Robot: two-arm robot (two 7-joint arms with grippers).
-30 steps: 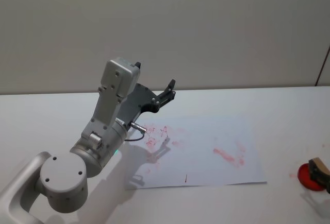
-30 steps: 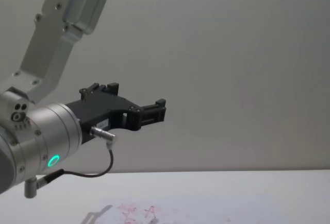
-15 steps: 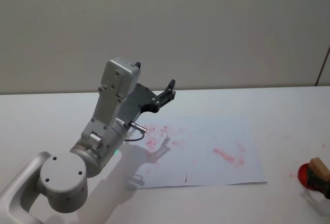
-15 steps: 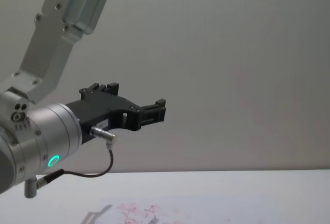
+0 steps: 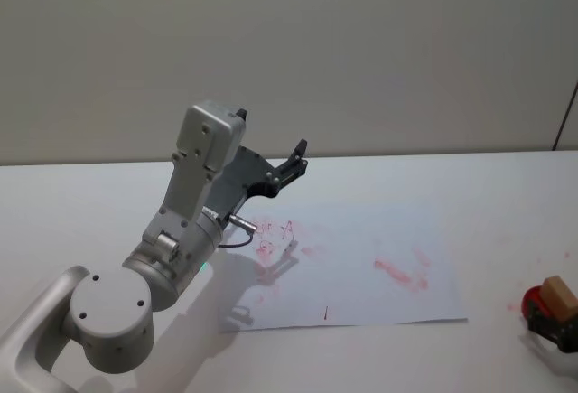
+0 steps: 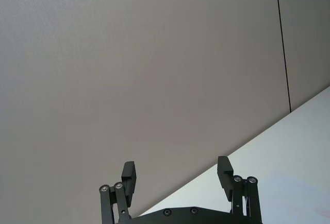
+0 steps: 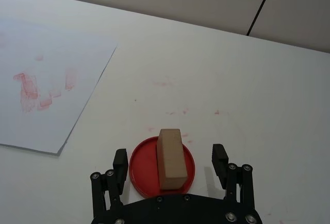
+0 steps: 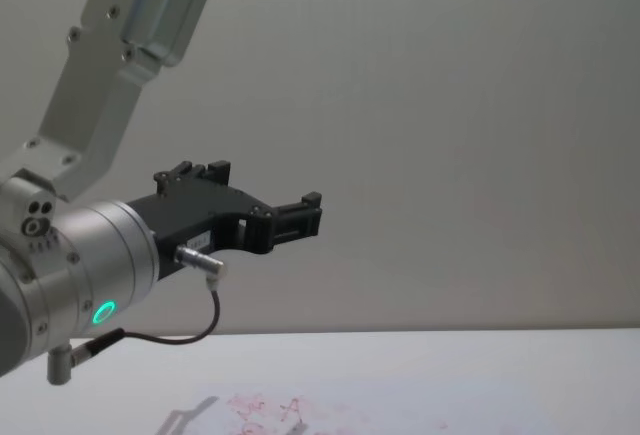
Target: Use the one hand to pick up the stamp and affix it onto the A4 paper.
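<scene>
You have one container, a red round dish (image 7: 140,168), on the table (image 5: 90,203) at 4 o'clock of the A4 paper (image 5: 361,266), and the stamp (image 7: 170,158) stands in its middle. The right gripper (image 7: 170,154) has its fingers spread wide, one at the stamp's 9 o'clock and one at its 3 o'clock, with a gap on each side. Your left gripper (image 6: 176,170), likewise spread, is held raised above the paper's 10 o'clock corner, pointing toward the wall (image 5: 361,50).

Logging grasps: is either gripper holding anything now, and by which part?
Nothing is held. The right gripper, fingers open, flanks the stamp on its red pad without touching it; the left gripper, raised, is open and empty.
</scene>
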